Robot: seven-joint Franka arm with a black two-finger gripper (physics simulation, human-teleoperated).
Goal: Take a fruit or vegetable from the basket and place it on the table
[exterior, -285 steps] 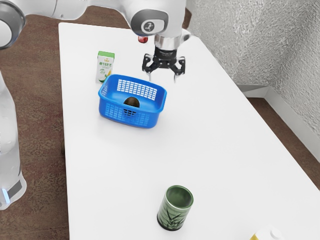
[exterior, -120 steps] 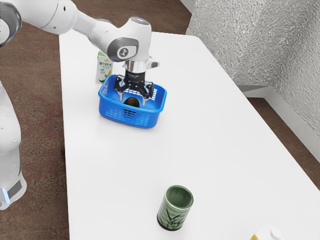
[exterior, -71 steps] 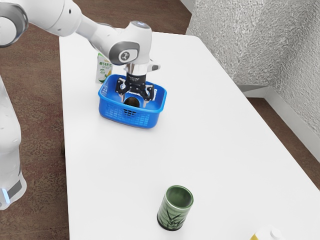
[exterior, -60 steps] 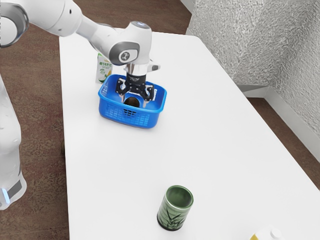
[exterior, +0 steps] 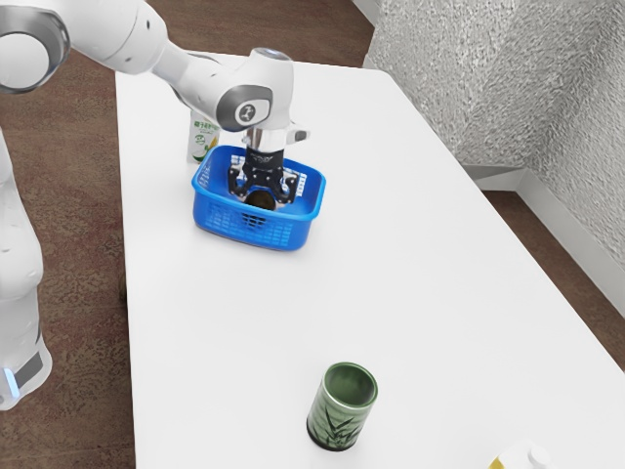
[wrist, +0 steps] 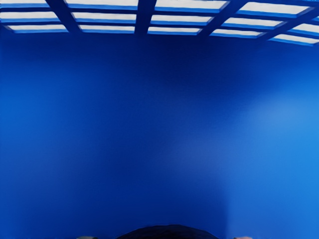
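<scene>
A long white table point(exterior: 410, 293) runs through the exterior view, and nearly everything stands on it. A white robot arm point(exterior: 107, 29) reaches in from the exterior view's upper left, its hand pointing down. Beneath the hand is a blue plastic basket point(exterior: 285, 235) with slotted walls, upright on the table. Well apart from it, toward the near end, stands a green cup point(exterior: 340, 412) with a dark leaf pattern. The black gripper point(exterior: 262, 196) is lowered inside the basket. A green and white carton point(exterior: 203, 140) stands just behind the basket, and the top of a white container point(exterior: 532, 457) pokes in at the near edge. Smallest is the task's own item, a dark, rounded fruit or vegetable point(exterior: 260, 202), possibly an avocado. It is in the basket, directly under the gripper; in the wrist view its curved top rises at the lower edge, against smooth blue plastic. Whether the jaws are open or closed on it, I cannot tell. Reaching into the basket is done, so the task seems to be at the grasping step. Left to do, as I judge it: secure the grip, lift the item clear of the rim, set it on the table and let go.
</scene>
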